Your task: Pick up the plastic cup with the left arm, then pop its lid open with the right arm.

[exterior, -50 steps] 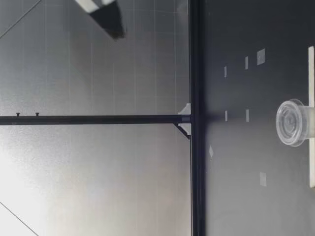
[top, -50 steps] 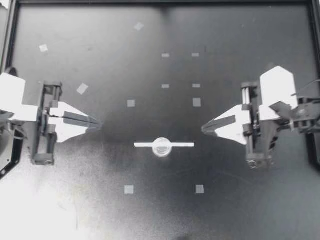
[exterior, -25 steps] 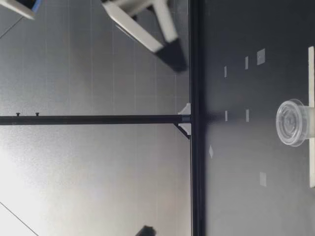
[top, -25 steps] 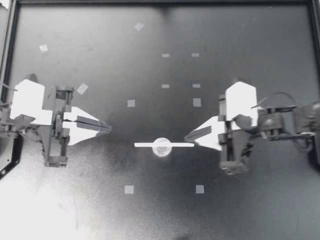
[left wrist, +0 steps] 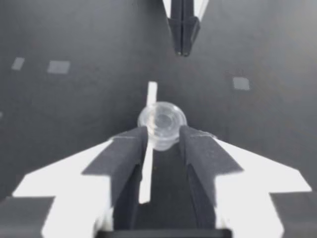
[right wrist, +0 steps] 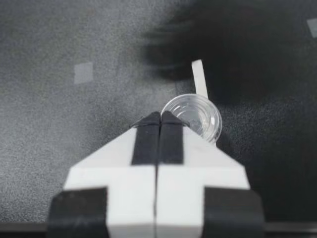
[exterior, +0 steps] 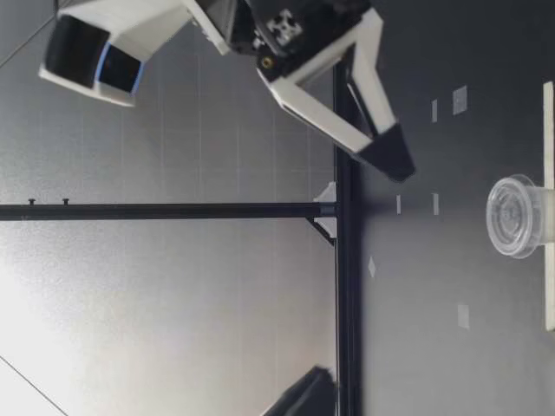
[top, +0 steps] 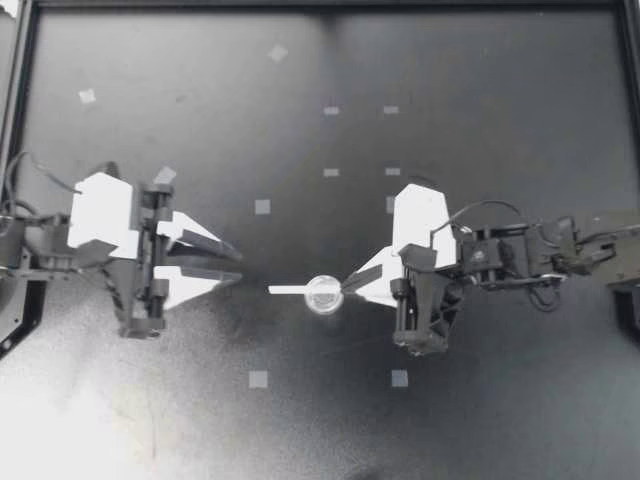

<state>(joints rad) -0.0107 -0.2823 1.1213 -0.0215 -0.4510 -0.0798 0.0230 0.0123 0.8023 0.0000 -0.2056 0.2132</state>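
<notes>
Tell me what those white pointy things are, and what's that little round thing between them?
They are the two-fingered grippers of two robot arms at a dark table. One picture looks straight down, one looks across the table at a slant from above, and two come from cameras on the arms' wrists. From above, my left gripper has its fingers open; my right gripper has them pressed together, its tip close beside the round thing. That is a small clear cup, sitting on a thin white strip. Small pale tape squares dot the table. Neither gripper holds anything.
</notes>
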